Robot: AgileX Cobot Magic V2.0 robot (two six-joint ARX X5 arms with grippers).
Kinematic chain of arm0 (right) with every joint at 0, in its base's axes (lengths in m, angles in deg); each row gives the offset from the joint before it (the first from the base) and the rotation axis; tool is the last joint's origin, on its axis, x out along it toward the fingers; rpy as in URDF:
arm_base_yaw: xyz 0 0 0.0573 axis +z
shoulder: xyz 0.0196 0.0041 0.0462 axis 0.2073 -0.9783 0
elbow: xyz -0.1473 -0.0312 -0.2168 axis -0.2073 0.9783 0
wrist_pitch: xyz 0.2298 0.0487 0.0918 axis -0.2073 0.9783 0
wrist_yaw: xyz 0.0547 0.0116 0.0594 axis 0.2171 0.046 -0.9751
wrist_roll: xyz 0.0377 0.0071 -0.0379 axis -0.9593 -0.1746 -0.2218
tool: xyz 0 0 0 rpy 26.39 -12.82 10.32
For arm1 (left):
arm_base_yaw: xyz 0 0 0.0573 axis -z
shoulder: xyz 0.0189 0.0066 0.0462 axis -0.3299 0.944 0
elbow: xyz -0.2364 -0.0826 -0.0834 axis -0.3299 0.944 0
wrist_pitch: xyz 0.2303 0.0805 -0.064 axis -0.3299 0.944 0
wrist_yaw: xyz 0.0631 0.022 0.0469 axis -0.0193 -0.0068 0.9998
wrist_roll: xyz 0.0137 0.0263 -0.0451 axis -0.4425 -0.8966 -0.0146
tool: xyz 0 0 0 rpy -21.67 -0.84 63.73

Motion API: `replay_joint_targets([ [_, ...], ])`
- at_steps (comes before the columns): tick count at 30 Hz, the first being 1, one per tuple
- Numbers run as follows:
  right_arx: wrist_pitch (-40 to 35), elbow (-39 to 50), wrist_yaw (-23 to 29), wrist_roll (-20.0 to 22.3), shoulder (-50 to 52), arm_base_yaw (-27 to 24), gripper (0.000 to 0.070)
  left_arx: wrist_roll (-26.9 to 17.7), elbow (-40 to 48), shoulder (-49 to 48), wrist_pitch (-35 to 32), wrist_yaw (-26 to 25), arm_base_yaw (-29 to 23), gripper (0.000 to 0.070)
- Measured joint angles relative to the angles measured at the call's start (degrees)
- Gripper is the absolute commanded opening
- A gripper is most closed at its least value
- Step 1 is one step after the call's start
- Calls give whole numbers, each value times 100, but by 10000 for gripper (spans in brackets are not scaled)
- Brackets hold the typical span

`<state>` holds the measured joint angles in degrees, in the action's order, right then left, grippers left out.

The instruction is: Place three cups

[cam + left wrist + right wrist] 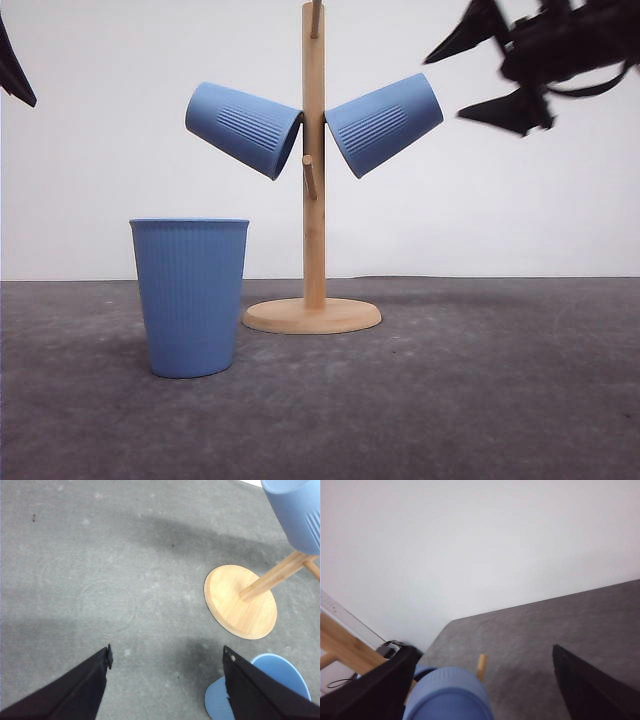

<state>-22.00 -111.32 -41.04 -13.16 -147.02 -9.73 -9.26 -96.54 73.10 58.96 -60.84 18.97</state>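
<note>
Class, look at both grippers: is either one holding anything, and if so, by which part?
Nothing is held. The right gripper is open in the air beside the hung cup. The left gripper is open above the table, with nothing between its fingers.

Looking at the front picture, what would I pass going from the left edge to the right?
Dark tip of the left gripper → upright light-blue ribbed plastic cup on the table → light-blue cup hung on the left peg → wooden peg stand → light-blue cup hung on the right peg → black right gripper, raised, open.
</note>
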Motion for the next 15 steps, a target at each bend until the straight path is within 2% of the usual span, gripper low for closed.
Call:
replay_joint_targets([
  [2,642,0,-23,304,285,-179,490,2,0,0,0,0,0,422],
  [4,1526,0,112,785,646,-334,485,2,0,0,6,0,0,422],
  [8,3542,0,940,2185,1455,-415,466,0,0,0,88,0,0,423],
  [10,4293,9,1376,2840,1801,-400,466,-3,0,0,196,-3,0,422],
  [12,4726,74,1659,3357,2119,-338,464,-37,0,0,310,-16,0,423],
  [15,4918,282,1844,3751,2535,-204,464,-182,0,0,505,-56,0,423],
])
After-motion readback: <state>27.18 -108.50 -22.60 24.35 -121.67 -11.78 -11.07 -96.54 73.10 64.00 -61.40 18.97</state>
